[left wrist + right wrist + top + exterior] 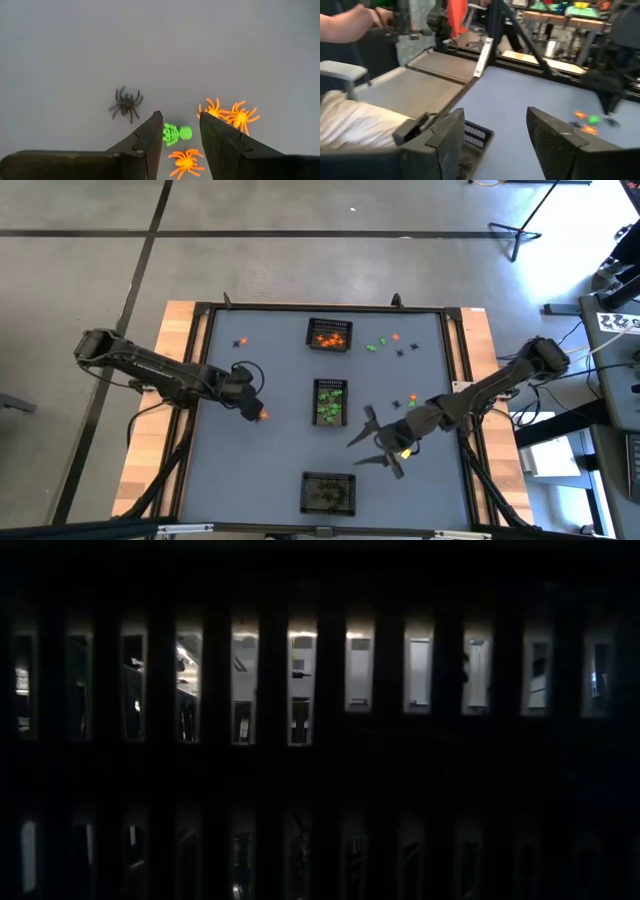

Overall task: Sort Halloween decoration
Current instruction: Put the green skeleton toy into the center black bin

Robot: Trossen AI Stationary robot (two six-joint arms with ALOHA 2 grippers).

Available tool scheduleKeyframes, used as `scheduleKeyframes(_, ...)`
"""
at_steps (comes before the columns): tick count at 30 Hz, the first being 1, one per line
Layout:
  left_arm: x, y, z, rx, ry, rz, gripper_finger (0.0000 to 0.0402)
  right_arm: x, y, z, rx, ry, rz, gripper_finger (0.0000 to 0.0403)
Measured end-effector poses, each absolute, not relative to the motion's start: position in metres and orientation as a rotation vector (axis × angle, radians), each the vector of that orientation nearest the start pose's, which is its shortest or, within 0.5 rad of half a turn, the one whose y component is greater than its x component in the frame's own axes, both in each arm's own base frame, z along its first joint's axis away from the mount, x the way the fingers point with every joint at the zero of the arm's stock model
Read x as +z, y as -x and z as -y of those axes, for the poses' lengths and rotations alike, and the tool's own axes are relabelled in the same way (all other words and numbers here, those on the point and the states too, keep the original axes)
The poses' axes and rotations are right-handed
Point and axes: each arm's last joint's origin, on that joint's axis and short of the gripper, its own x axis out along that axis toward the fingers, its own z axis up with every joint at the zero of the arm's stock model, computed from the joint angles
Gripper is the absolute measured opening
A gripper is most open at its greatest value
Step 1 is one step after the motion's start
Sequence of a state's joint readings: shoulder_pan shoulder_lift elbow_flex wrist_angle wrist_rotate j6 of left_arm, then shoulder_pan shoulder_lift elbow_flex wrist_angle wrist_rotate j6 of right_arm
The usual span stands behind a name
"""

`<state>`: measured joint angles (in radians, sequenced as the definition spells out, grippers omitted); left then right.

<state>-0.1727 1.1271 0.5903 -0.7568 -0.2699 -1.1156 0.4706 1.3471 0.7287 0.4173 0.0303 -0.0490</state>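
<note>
Halloween decoration pieces lie scattered over your grey counter (280, 380). From above you have a loose group of green, orange and dark trinkets (385, 343) near the far right part, a few more (410, 400) just ahead of the right arm, two small pieces (240, 341) at the far left, and an orange one (263, 415) at the tip of the left arm.

Three black mesh baskets stand in a line down the middle. The far basket (329, 335) holds orange pieces, the middle basket (330, 401) holds green ones, and the near basket (328, 492) holds dark contents you cannot make out.

Your left gripper (181, 131) is low over the left side of the counter. Its fingers (150, 135) are apart, with nothing between them touching both. The left wrist view shows a green skeleton (175, 134) in the gap, an orange spider (184, 161) beside it, two more orange spiders (229, 114) at the outer side of one finger, and a black spider (126, 103) well apart.

Your right gripper (372, 442) sits between the middle and near baskets, on their right. Its fingers (447, 137) are spread wide and hold nothing.

The low view is too dark to inspect.
</note>
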Motion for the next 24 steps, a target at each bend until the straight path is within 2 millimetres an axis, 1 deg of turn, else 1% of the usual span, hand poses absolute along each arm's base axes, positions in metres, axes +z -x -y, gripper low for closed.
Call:
scheduleKeyframes(5, 0.171, -0.177, 0.022, 0.747, 0.689, -1.082, 0.0123, 0.25, -0.249, -0.125, 0.429, 0.094, -0.174, 0.0214)
scheduleKeyframes(10, 0.162, -0.183, 0.025, 0.71, 0.696, -1.147, 0.0123, 0.26, -0.237, -0.119, 0.433, 0.08, -0.129, 0.0214)
scheduleKeyframes(13, 0.156, -0.185, 0.026, 0.714, 0.695, -1.197, 0.0123, 0.262, -0.232, -0.117, 0.438, 0.06, -0.114, 0.0214)
scheduleKeyframes(18, 0.149, -0.186, 0.026, 0.737, 0.68, -1.243, 0.0123, 0.257, -0.23, -0.116, 0.438, 0.063, -0.132, 0.0214)
scheduleKeyframes(24, 0.142, -0.189, 0.024, 0.772, 0.669, -1.269, 0.0123, 0.255, -0.23, -0.116, 0.436, 0.064, -0.136, 0.0214)
